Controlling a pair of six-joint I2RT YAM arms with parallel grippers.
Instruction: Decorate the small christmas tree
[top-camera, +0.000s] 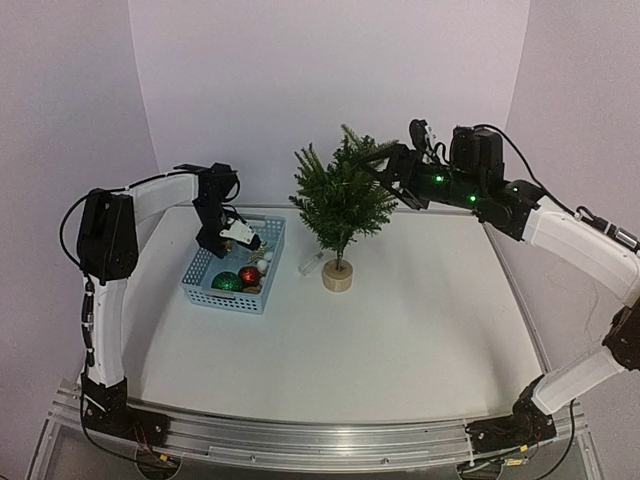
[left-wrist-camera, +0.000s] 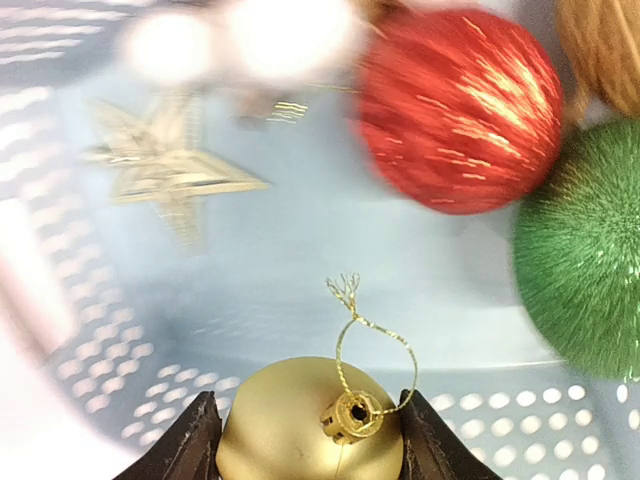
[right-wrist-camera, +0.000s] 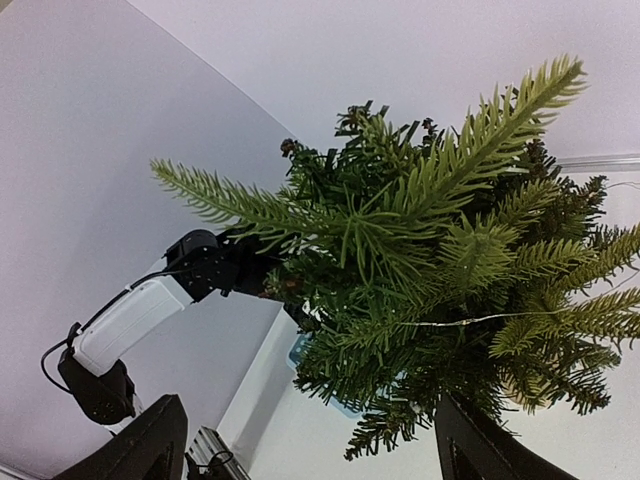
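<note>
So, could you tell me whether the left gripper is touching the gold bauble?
Touching. The left wrist view shows the gold bauble held between the fingers of the left gripper, each pressed against its side.

The basket (top-camera: 215, 297), baubles (top-camera: 227, 282) in it, stands on the table (top-camera: 400, 330) left of the small christmas tree (top-camera: 340, 195)

High rear camera spans the table (top-camera: 400, 320); wrist cameras crowd basket (left-wrist-camera: 300, 250) and tree (right-wrist-camera: 430, 280).
</note>
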